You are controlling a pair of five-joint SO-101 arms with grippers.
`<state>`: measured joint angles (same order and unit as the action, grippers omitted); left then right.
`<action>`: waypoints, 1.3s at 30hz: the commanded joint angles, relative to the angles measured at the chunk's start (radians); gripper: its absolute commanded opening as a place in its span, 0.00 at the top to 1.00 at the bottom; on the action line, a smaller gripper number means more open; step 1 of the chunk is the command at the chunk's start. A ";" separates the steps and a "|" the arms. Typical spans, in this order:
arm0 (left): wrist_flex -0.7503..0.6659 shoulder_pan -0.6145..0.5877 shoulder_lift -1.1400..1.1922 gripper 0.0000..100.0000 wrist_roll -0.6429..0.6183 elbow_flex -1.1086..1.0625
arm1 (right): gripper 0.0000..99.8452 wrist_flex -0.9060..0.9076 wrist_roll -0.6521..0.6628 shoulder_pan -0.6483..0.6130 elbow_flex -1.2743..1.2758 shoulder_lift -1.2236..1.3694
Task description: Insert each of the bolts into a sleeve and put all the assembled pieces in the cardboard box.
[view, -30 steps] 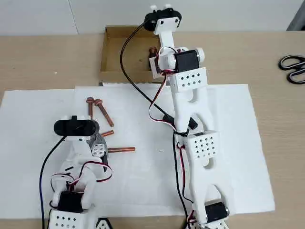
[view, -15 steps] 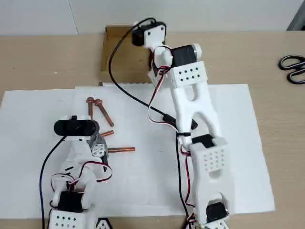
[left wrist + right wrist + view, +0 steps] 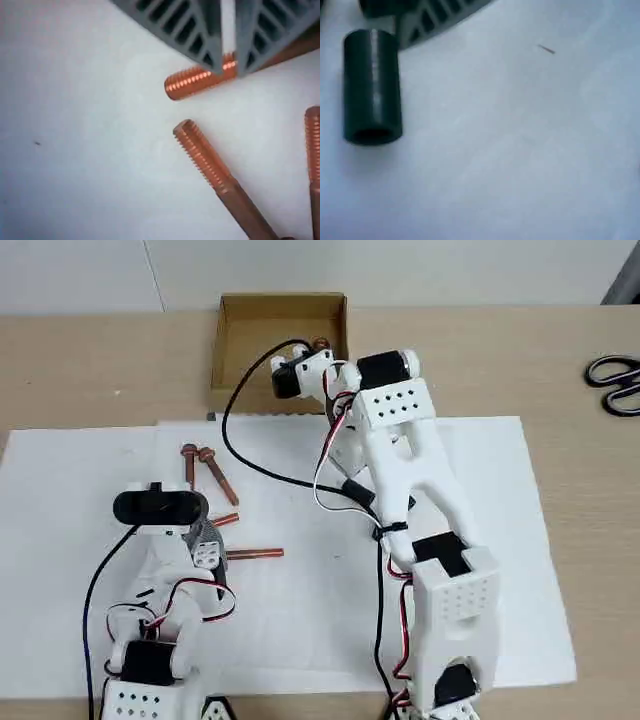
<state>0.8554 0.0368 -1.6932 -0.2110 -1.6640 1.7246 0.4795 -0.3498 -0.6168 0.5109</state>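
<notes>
Bolts (image 3: 215, 165) lie loose on the paper sheet (image 3: 75, 150) just beyond the left gripper (image 3: 228, 65). One bolt (image 3: 190, 84) runs crosswise under its fingertips, and the fingers (image 3: 195, 30) are nearly closed, with a thin slit between them. A sleeve (image 3: 372, 85) lies just beside the right gripper (image 3: 415, 27); I cannot tell how wide that one stands.

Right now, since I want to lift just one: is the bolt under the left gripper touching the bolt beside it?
Apart. The left wrist view shows bare white paper between the bolt under the left gripper and the neighbouring bolt.
</notes>
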 commanded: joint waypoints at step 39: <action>-0.028 0.005 -0.009 0.99 0.003 0.005 | 0.84 -0.094 0.158 -0.004 0.106 0.111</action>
<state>0.8554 0.0368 -1.6932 -0.2110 -1.6640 1.6540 0.6268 -0.3498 -0.5048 0.6229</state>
